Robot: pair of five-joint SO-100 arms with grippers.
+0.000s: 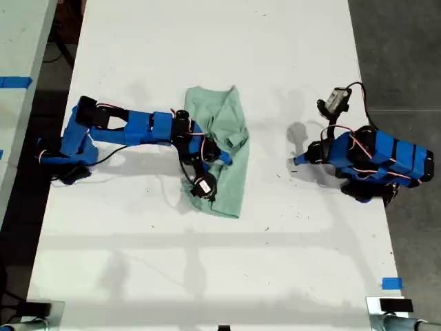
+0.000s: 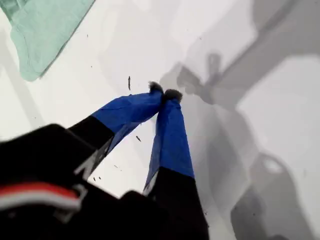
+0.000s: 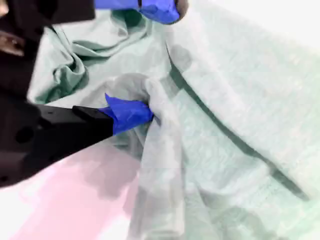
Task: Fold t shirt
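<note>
The pale mint-green t shirt point(image 1: 219, 109) lies folded into a long, wrinkled strip on the white table point(image 1: 207, 41), slightly towards the exterior view's left. My second gripper point(image 1: 225, 149) hovers over its middle and is open. One blue fingertip point(image 3: 131, 114) presses against a raised fold of the t shirt point(image 3: 240, 90), the other fingertip point(image 3: 161, 9) is well apart from it. My first gripper point(image 1: 297, 162) sits shut on the bare table at the exterior view's right, its tips point(image 2: 165, 93) together on nothing. A corner of the t shirt point(image 2: 42, 30) lies beyond it.
The table's edges run along both sides of the exterior view, with grey floor point(image 1: 400, 48) beyond. A blue tape mark point(image 1: 391, 283) sits near the table's front corner at the exterior view's right. A second table point(image 1: 17, 48) stands at the exterior view's left.
</note>
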